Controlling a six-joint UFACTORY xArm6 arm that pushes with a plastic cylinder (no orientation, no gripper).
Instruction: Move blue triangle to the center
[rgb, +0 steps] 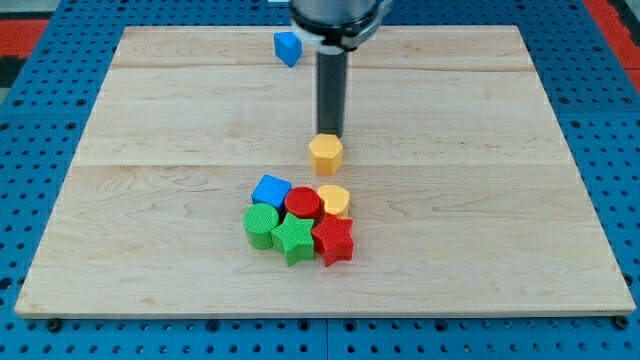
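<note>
Wooden board (180, 110) bearing coloured blocks (298, 220)

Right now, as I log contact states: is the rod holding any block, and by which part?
Nothing is held. My tip stands just above the yellow hexagon block in the view; contact cannot be told.

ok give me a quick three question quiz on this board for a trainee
1. True or false: my tip touches the blue triangle.
2. Which block sits right below my tip in the view? A) the yellow hexagon B) the red star C) the green star
3. Where does the blue triangle lie relative to the cluster with the blue cube and red cylinder?

Key:
1. False; it stands apart, toward the view's right and bottom of it.
2. A
3. Toward the view's top, near the board's far edge.
</note>
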